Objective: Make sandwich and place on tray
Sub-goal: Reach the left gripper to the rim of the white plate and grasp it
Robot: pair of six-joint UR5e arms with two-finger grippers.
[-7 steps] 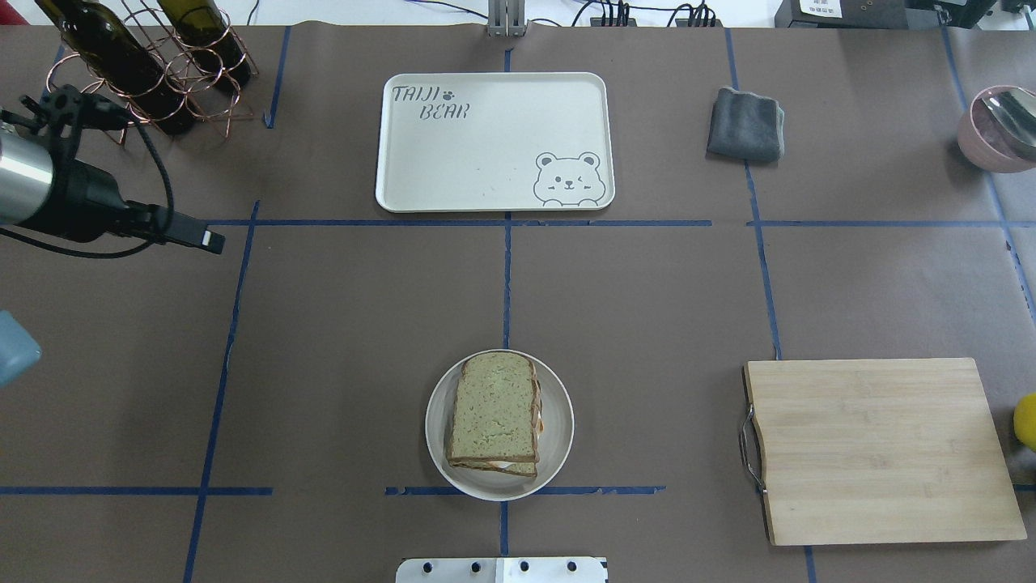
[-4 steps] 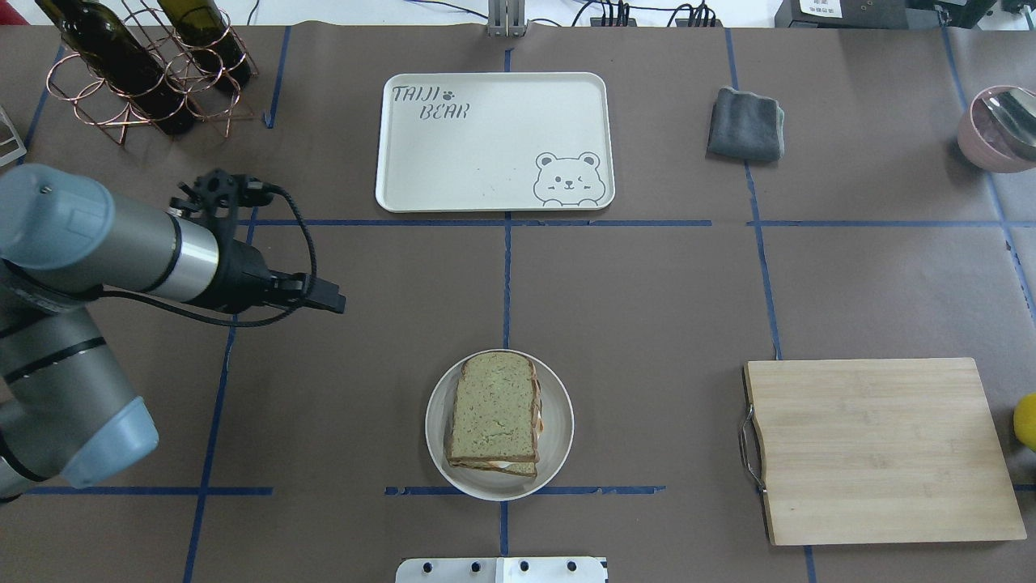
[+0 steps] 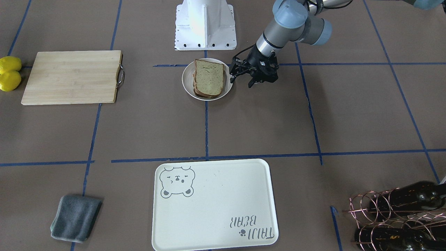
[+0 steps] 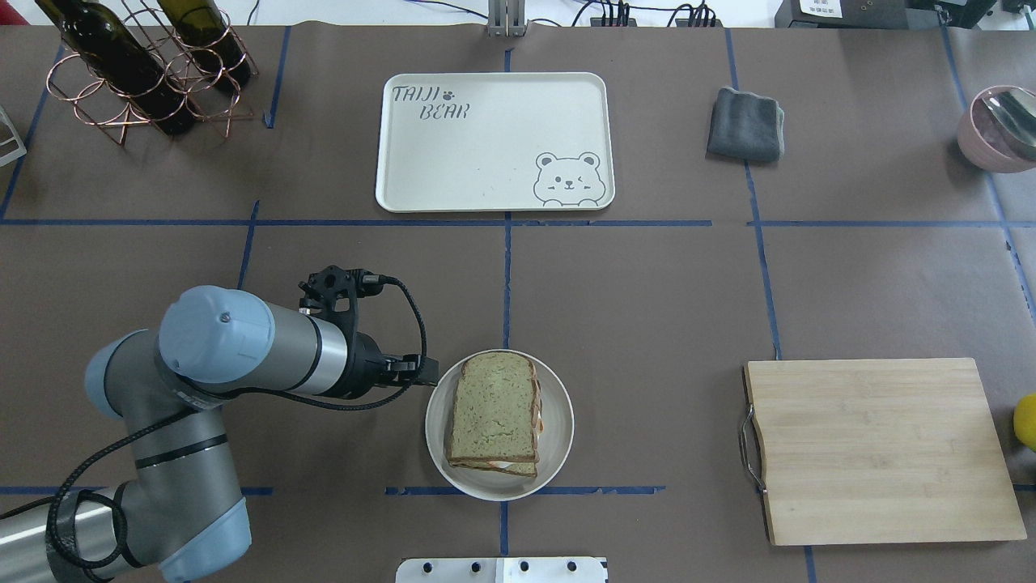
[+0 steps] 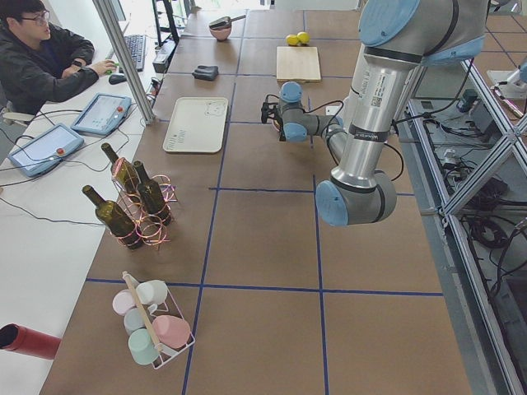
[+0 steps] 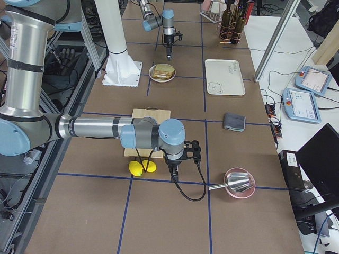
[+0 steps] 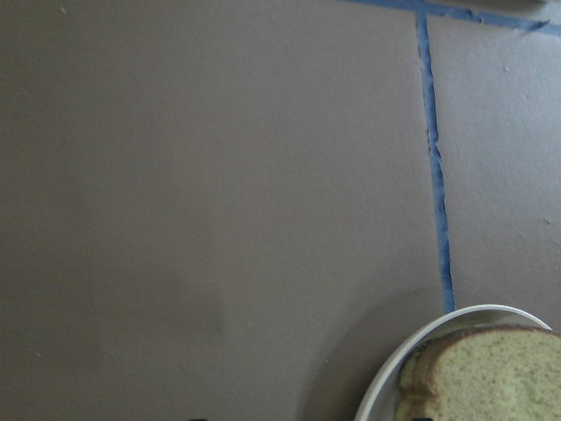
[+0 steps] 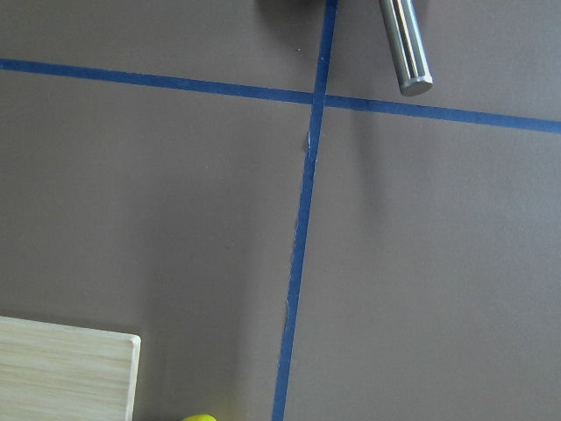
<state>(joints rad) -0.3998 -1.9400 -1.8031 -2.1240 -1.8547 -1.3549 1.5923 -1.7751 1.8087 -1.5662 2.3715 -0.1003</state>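
The sandwich lies in a white bowl at the near centre of the table, with the egg showing at its edge. It also shows in the front view and in a corner of the left wrist view. My left gripper is open and empty, low beside the bowl's left rim. The cream bear tray lies bare at the far centre. My right gripper hangs near the lemons, shown only in the right side view, and is empty, but I cannot tell whether it is open or closed.
A wooden cutting board lies at the near right with lemons beyond it. A grey cloth lies right of the tray. A wine rack stands far left, and a pink bowl with a ladle far right.
My left arm has swung in from the far left edge toward the near centre. Its gripper now sits beside the bowl's left rim. The sandwich and tray have not moved.
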